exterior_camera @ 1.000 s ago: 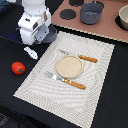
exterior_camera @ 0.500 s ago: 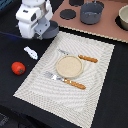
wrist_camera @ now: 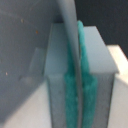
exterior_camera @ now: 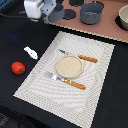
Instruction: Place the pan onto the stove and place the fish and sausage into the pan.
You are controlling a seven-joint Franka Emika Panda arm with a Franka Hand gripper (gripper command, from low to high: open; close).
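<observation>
One pan [exterior_camera: 56, 14] now reaches stove [exterior_camera: 100, 27].

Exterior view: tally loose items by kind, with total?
Cookware: 2, pan, grey pot
Food: 2, fish, sausage
Tableware: 4, plate, knife, fork, bowl
Total: 8
</observation>
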